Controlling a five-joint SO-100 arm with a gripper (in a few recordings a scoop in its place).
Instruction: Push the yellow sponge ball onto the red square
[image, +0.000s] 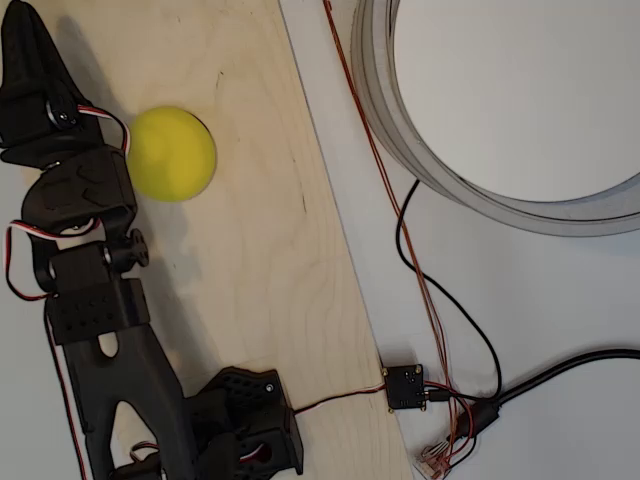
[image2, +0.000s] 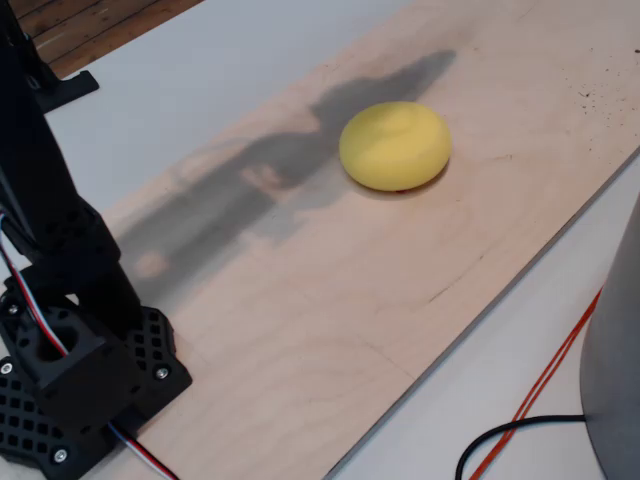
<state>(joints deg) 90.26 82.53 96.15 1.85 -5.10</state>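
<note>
Overhead view first: the yellow sponge ball (image: 171, 153) lies on a pale wooden board (image: 270, 260) that covers part of the white table (image: 560, 330); the ball sits toward the board's upper left in this picture, well in from the board's right edge; the black arm (image: 95, 300) rises from its base (image: 245, 425) at the bottom of the board and stretches up the left side, with red, white and black wires looped along its joints; the gripper (image: 35, 70) points toward the top left corner, its dark fingers lying well up and to the left of the ball, and whether the jaws are parted or closed cannot be told, since the black parts merge together; to the right of the board a thin red wire (image: 375, 160) and a black cable (image: 470, 330) run down to a small black circuit board (image: 405, 387); a large grey ring (image: 480, 190) lies on the table at the upper right. In the fixed view the ball (image2: 395, 145) rests on the board (image2: 330, 300), looking somewhat flattened, and the arm's shadow falls across the wood just left of it; the arm's base (image2: 80, 385) stands at the lower left.
</note>
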